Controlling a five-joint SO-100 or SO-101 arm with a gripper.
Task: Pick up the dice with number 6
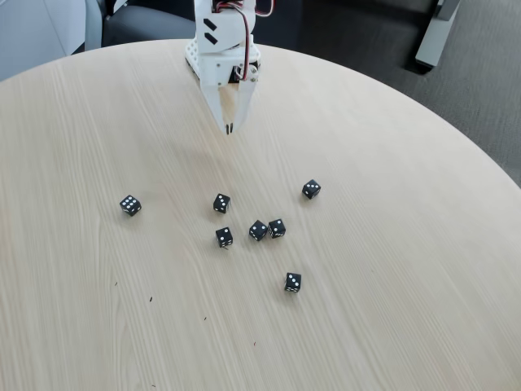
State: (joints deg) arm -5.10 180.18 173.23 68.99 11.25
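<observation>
Several tiny black dice with white pips lie scattered on the pale wooden table (98, 309). The die farthest left (130, 205) shows the most densely pipped face and looks like the dice with number 6. It lies apart from the others. My white gripper (229, 127) hangs at the far middle of the table, pointing down, its fingers pressed together with nothing between them. It is well behind and to the right of that die.
The other dice lie at the centre: one (221, 203), one (311, 189), one (224, 237), a touching pair (258, 230) (278, 228), and a nearer one (293, 283). The round table's edge curves off at the right. A chair (138, 24) stands behind.
</observation>
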